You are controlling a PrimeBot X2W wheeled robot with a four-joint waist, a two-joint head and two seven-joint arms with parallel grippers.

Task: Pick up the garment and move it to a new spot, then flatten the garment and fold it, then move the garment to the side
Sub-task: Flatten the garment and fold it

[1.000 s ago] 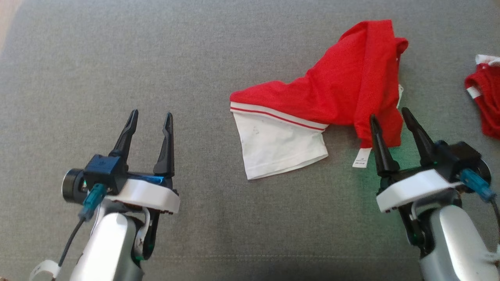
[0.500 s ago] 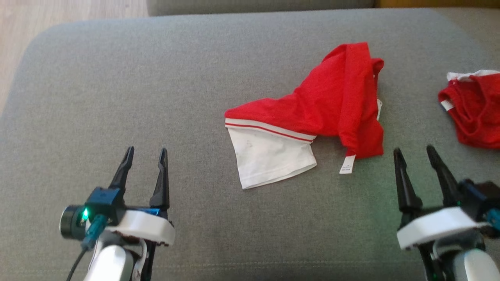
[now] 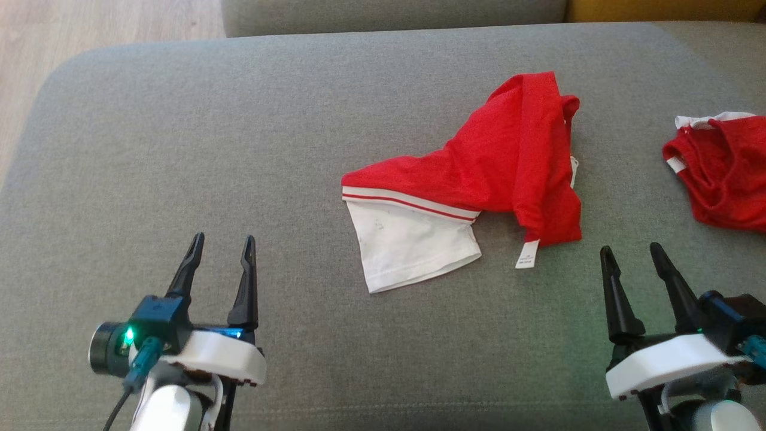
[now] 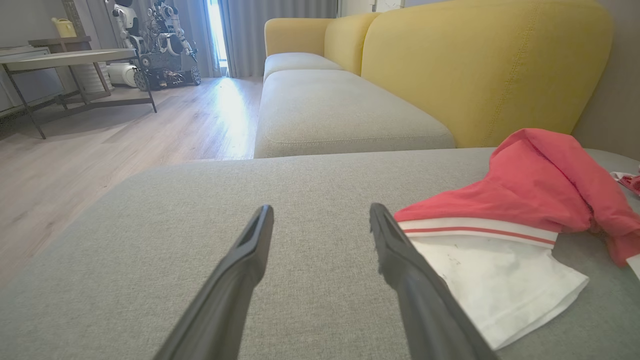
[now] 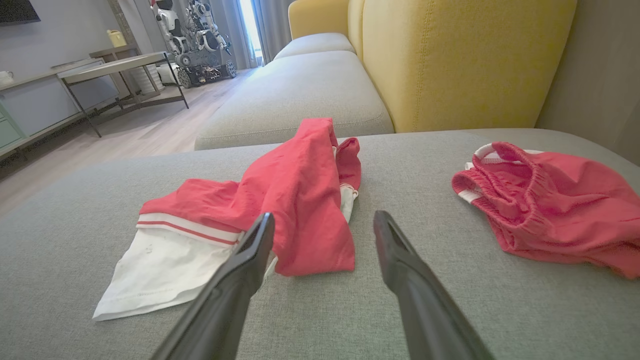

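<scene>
- Garment [image 3: 508,149]: red, with a white section [image 3: 413,245] below a striped band. It lies crumpled right of centre on the grey sofa cushion [image 3: 179,149], and neither claw touches it.
- Nearest the robot, the left claw [image 3: 224,239] hovers over bare cushion, released and empty, well apart from the cloth.
- The right claw [image 3: 631,248], likewise released and empty, stands just short of the garment's red lower corner, near a white label [image 3: 525,254] hanging there.
- Step in hand, as judged: the pick-up, or else the start of flattening; the pictures do not settle which. The cloth is bunched, with the red part heaped over itself and no fold made.
- The next move calls for the right claw to go forward and down onto the red corner and pinch the cloth without catching the cushion. The left claw must cross rightward to reach the white hem.
- Count: two claws, two red cloth items, one label.
- The second red item [image 3: 718,173] lies bunched at the far right, apart from the first.
- Farthest back stands a yellow sofa back [image 4: 480,75].
</scene>
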